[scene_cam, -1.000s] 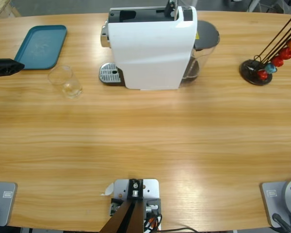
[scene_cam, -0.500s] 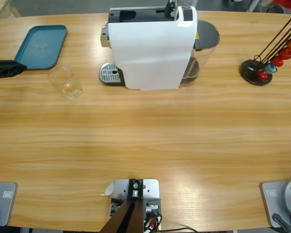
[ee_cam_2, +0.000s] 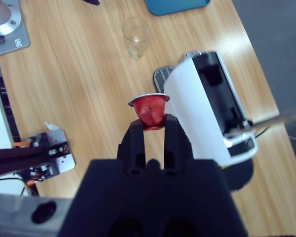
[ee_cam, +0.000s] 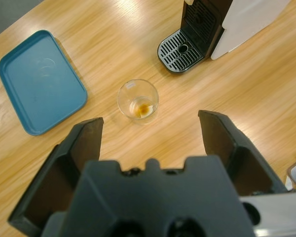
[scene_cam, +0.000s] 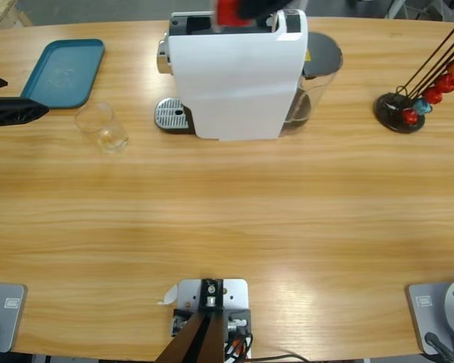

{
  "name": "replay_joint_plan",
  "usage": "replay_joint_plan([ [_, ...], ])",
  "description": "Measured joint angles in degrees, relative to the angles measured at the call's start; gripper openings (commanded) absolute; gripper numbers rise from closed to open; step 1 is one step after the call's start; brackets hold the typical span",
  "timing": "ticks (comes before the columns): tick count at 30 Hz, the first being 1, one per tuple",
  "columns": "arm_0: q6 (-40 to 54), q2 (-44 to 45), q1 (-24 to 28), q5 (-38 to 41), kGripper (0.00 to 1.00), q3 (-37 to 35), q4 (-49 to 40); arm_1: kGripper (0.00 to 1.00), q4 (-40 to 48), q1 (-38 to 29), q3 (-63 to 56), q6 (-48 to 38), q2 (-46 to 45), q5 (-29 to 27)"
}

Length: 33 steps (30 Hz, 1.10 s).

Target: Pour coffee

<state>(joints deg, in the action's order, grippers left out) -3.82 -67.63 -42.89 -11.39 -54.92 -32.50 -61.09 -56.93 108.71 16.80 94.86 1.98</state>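
left end effector (ee_cam: pixel 150 143) released, above glass (ee_cam: pixel 137 101) | coffee (ee_cam: pixel 142 108) trace in glass beside teal tray (ee_cam: pixel 39 81), table's left end | right end effector (ee_cam_2: pixel 154 129) grasping red capsule (ee_cam_2: pixel 150 109) over coffee machine (scene_cam: pixel 238 72)

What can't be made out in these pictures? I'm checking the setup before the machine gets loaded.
- High view: the red capsule and right gripper are blurred and cut off by the top edge.
- High view: the left gripper is cut off by the left edge.
- High view: the white coffee machine hides its own spout; only the round metal drip tray shows.
- High view: the liquid in the small clear glass is too small to judge.
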Motion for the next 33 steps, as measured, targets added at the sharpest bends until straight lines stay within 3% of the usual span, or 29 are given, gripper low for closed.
replay_joint_plan([
  [7, 0.0, 0.0, 0.0, 0.0, 0.83, 0.0, 0.23, 0.0, -0.5, -0.78, 7.55, 3.72, 6.17, 0.0],
  [18, 0.0, 0.31, 0.0, 0.0, 0.835, 0.24, 0.36, 0.0, -0.5, -0.89, 11.55, 18.44, 14.19, -3.7],
  [23, 0.0, 0.79, 0.0, 0.01, 0.835, 0.45, 0.36, 0.0, -0.5, -0.92, 11.86, 19.34, 15.8, -7.78],
  [33, 0.0, 0.89, 0.0, 0.01, 0.835, 0.59, 0.36, 0.0, -0.5, -0.21, 14.2, 20.24, 15.93, -10.56],
])
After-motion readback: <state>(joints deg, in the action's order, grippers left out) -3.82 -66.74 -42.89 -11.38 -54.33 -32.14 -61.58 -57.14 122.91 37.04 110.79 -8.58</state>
